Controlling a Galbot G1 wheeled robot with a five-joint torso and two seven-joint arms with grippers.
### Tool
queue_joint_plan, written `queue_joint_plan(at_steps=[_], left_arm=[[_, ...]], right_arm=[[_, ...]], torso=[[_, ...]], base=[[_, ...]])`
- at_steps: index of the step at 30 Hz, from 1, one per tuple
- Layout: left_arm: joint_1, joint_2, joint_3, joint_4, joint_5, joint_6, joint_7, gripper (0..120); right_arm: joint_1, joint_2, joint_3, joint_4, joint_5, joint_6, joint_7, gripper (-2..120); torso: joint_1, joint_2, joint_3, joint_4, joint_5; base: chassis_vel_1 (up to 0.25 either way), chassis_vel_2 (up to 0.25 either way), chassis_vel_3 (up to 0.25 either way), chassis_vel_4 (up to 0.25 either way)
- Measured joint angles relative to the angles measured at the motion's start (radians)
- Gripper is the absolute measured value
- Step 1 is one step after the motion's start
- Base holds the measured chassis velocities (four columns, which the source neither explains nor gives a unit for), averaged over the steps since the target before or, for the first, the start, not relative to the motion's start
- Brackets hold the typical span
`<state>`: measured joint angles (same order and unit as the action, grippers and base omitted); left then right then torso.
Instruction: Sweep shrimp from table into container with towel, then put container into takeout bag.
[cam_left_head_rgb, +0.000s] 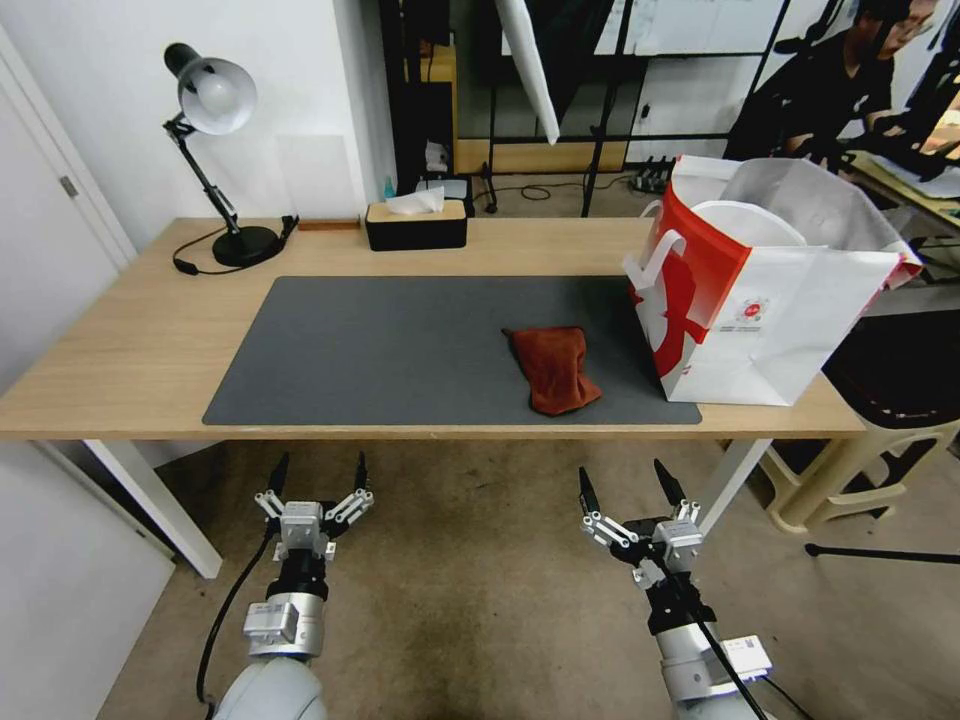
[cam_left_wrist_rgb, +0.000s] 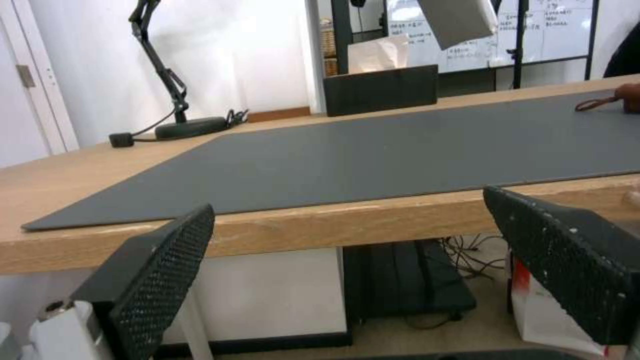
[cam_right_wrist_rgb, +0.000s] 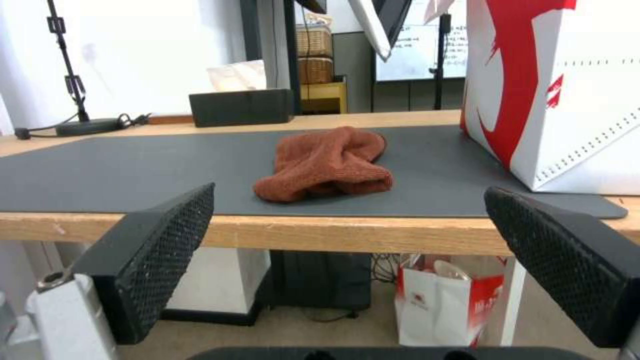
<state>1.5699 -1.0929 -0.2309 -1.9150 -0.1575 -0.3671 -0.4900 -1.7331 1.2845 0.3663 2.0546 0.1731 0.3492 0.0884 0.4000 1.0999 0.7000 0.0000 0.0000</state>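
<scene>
Two grippers are held just in front of the near edge of the table (cam_left_head_rgb: 120, 340), both over the floor and holding nothing. Seen from the head camera, the left gripper (cam_left_head_rgb: 318, 472) is sitting at about seven o'clock from the mat's middle, its fingers spread wide and pointing toward the table edge; the right gripper (cam_left_head_rgb: 628, 482) is sitting at about five o'clock, likewise spread wide and empty. On the dark grey mat (cam_left_head_rgb: 380, 350), the towel (cam_left_head_rgb: 553, 367) is lying crumpled, at roughly four o'clock from the mat's middle, well apart from both grippers. At three o'clock from the towel, the takeout bag (cam_left_head_rgb: 790, 320) is standing upright with its mouth open, its base partly on the mat's right end, just beside the towel but not touching it. Inside the bag's mouth a white curved rim is showing, probably the container (cam_left_head_rgb: 750, 222). At twelve o'clock, along the far edge, a black tissue box (cam_left_head_rgb: 415, 226) is resting, and at ten o'clock a desk lamp (cam_left_head_rgb: 215, 150) is standing.
</scene>
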Motion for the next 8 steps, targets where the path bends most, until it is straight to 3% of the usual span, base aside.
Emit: queue_joint_plan(at_steps=[8], left_arm=[[-0.001,0.000,0.001,0.000,-0.001,0.001,0.001,100]], right_arm=[[0.000,0.000,0.000,0.000,0.000,0.000,0.000,100]], torso=[[0.000,0.000,0.000,0.0000,0.0000]], base=[[0.000,0.000,0.000,0.000]])
